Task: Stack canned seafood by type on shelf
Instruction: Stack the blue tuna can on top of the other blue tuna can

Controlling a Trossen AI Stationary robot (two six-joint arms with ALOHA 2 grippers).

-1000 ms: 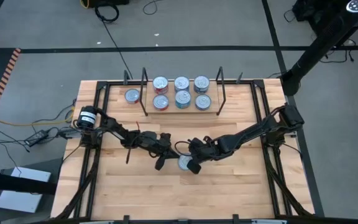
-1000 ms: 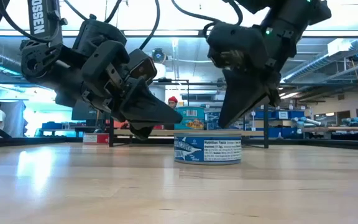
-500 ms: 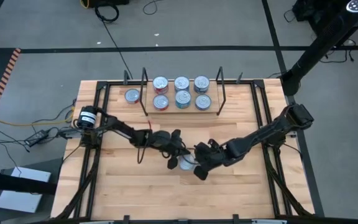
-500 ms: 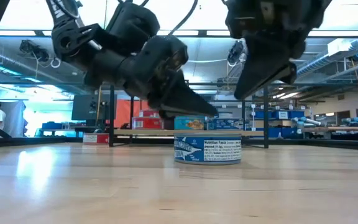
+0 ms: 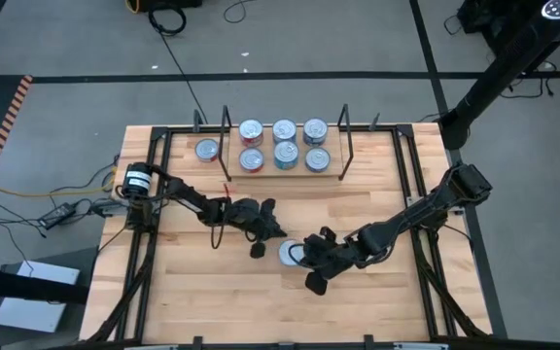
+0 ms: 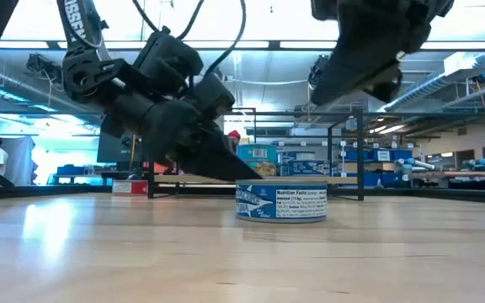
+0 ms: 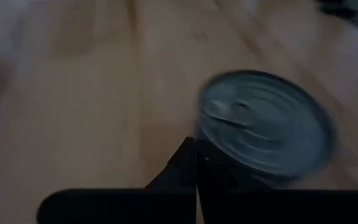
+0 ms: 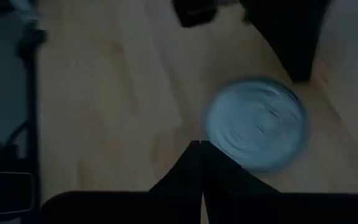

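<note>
A blue-labelled tin (image 5: 290, 253) (image 6: 281, 202) stands upright on its base in the middle of the table. My left gripper (image 5: 278, 237) (image 6: 255, 175) is shut and slants down, its tips at the tin's upper left rim. My right gripper (image 5: 311, 264) (image 6: 320, 91) is shut too and hangs well above the tin, clear of it. Several tins (image 5: 284, 144) sit in two rows on the shelf (image 5: 285, 176) at the far side. One more tin (image 5: 207, 150) stands on the table left of the shelf. My left gripper's shut fingertips (image 7: 197, 168) come slanting down from the table's left to the tin's top rim (image 7: 211, 146). I cannot tell whether they touch it. The tin stands flat on the table.
The shelf's two black wire end frames (image 5: 227, 141) (image 5: 345, 141) rise at either end of the board. Black rails (image 5: 154, 194) (image 5: 411, 175) run along the table's sides. Bare wood lies near the front edge (image 5: 280, 311).
My left gripper has gone toward the table's right, up to the tin, has rolled about its own line and tipped lower. My right gripper has risen and drawn back from the tin toward the near edge. The tin has stayed in place.
</note>
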